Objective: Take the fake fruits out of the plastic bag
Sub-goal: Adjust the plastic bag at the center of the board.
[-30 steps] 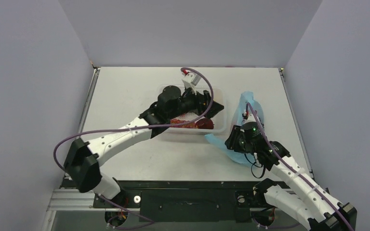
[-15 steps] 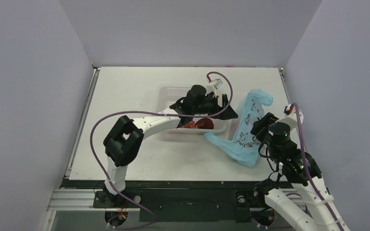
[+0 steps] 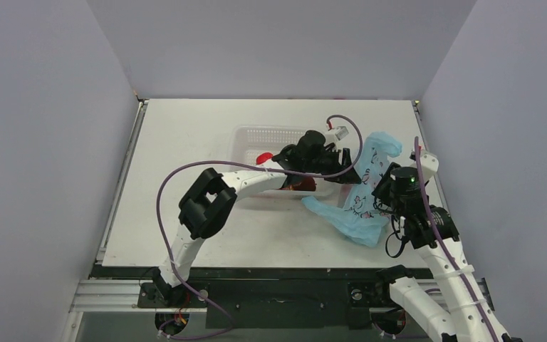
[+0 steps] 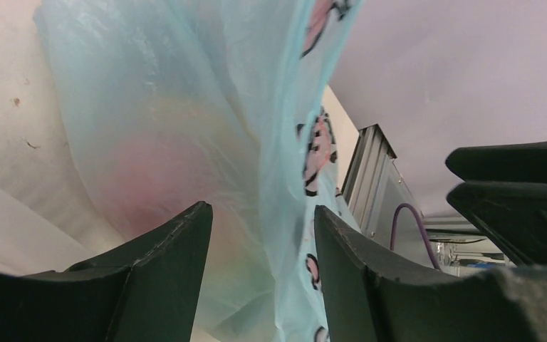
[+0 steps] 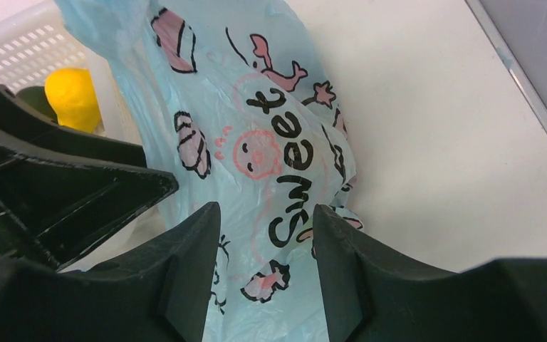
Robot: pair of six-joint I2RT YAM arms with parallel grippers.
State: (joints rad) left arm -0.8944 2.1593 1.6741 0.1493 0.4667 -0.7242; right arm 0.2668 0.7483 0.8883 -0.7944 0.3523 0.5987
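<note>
Top: left gripper (image 3: 347,158) reaches over white basket (image 3: 253,134) to blue plastic bag (image 3: 356,210), right side of the table (image 3: 185,142); right gripper (image 3: 380,189) against it.
Left wrist: jaws apart, bag film between.
Right wrist: jaws apart, straddling the bag.

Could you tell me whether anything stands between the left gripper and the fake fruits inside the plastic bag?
Yes: the film of the plastic bag. The left gripper is open against its outside, and the fake fruits show as reddish and yellowish blurs through it.
</note>
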